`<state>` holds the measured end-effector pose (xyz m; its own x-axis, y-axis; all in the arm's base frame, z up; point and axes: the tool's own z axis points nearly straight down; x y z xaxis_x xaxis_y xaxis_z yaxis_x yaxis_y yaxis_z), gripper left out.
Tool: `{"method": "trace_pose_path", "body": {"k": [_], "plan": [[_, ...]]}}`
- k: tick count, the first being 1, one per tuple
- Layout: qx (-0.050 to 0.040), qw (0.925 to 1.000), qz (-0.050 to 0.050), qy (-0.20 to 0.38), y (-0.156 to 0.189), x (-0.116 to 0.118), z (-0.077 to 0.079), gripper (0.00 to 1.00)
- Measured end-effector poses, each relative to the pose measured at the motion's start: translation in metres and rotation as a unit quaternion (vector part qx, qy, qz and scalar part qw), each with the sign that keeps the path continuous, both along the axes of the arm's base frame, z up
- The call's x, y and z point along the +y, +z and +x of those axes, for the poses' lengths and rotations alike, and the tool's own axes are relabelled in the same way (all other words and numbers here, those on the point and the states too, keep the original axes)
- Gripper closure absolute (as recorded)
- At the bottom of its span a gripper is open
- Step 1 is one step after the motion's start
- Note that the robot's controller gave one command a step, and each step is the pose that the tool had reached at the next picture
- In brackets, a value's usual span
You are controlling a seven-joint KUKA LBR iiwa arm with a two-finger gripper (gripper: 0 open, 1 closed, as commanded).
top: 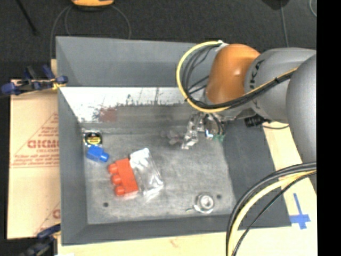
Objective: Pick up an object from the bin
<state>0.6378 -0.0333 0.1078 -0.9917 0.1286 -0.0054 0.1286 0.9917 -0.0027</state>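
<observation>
At the left of the grey metal bin [74, 169], near the back wall, lies a small round yellow-and-black case [92, 138]. Just in front of it is a small blue plastic piece [97, 154]. To the right of these sits a red plastic building block [123, 177] with studs along its left side. Its right side is against a crumpled clear plastic bag [148, 175] holding something white.

Further right, toward the middle of the bin's back, a small dull grey lump [173, 137] rests on the floor, too blurred to identify. The jaws hang just right of it, low over the floor. I cannot tell how far open they are, nor whether anything sits between them.

Near the front right corner lies a small round shiny thing [204, 202]. The grey arm [282, 84] with its orange cover [230, 71] reaches in from the right.
</observation>
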Motion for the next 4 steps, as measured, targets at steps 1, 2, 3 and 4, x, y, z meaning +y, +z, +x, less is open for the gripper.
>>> {"method": "trace_pose_path", "body": {"k": [1,2,3,4], "plan": [[-0.0045,1.0,0.0,0.0,0.084,-0.006,0.004,1.0],[-0.0053,1.0,0.001,0.002,0.322,-0.027,0.012,1.0],[0.0017,0.9996,0.001,0.027,0.303,-0.031,-0.102,1.0],[0.0003,0.9996,0.0,0.028,0.303,-0.03,-0.099,1.0]]}}
